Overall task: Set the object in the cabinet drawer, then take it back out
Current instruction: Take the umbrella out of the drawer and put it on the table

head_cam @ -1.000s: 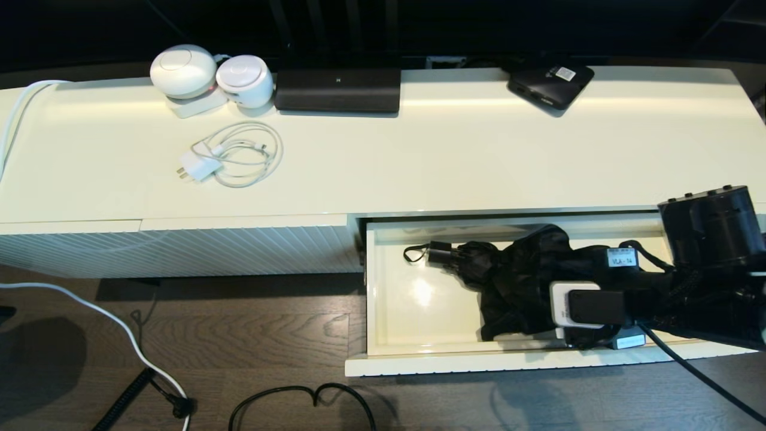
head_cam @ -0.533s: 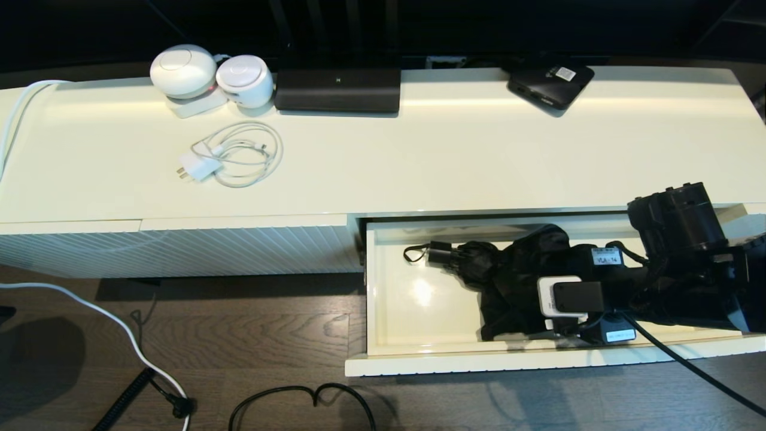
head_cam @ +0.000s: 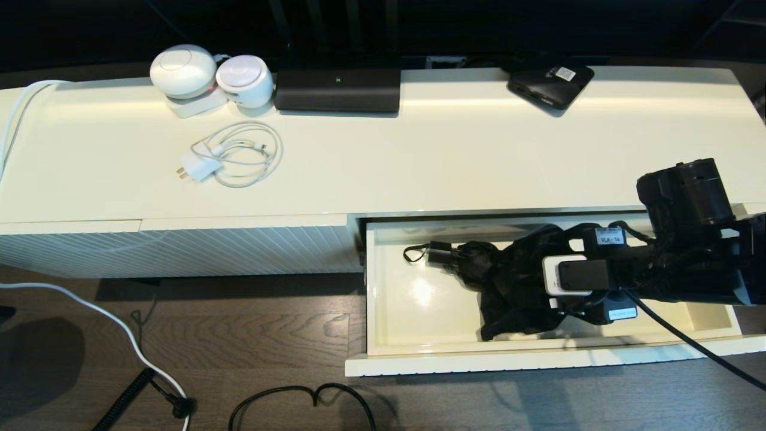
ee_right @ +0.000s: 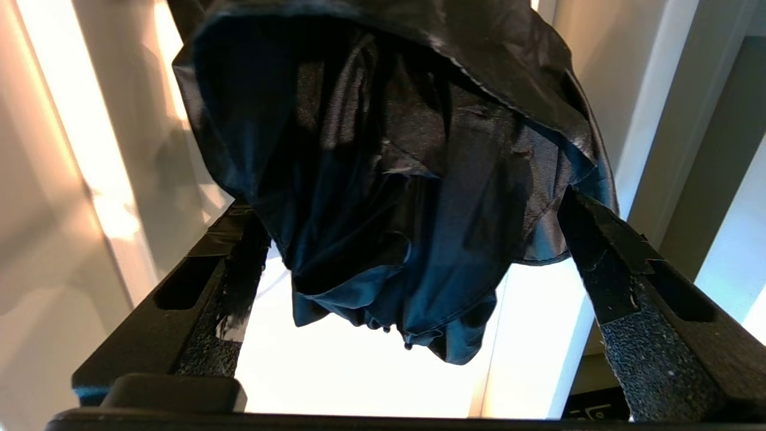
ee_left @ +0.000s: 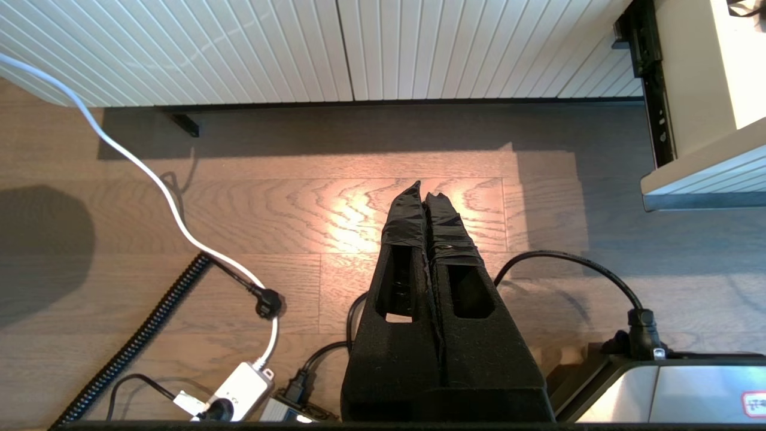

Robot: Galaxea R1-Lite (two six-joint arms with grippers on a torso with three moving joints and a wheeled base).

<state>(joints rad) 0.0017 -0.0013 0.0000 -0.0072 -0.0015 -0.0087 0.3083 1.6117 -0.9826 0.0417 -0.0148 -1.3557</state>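
Note:
The black folding umbrella [head_cam: 508, 281] lies in the open cream drawer [head_cam: 413, 317], its short handle and wrist loop [head_cam: 434, 252] pointing left. My right gripper [head_cam: 529, 282] reaches in from the right and stands open. In the right wrist view its fingers [ee_right: 230, 269] straddle the bunched fabric of the umbrella [ee_right: 395, 167], which hangs between them with the jaws spread wide. The right gripper [ee_right: 413, 227] is over the glossy drawer floor. My left gripper [ee_left: 423, 193] is shut and empty, well above the wooden floor left of the drawer; it does not show in the head view.
On the cabinet top [head_cam: 455, 161] sit two white round devices [head_cam: 209, 75], a coiled white charger [head_cam: 230, 157], a long black device [head_cam: 338, 90] and a flat black box with a label [head_cam: 550, 82]. Cables [head_cam: 149, 365] lie on the floor. A ribbed panel [head_cam: 179, 248] stands left of the drawer.
My right arm has shifted from the drawer's front edge towards its back, over the umbrella. The umbrella's handle has stayed where it was.

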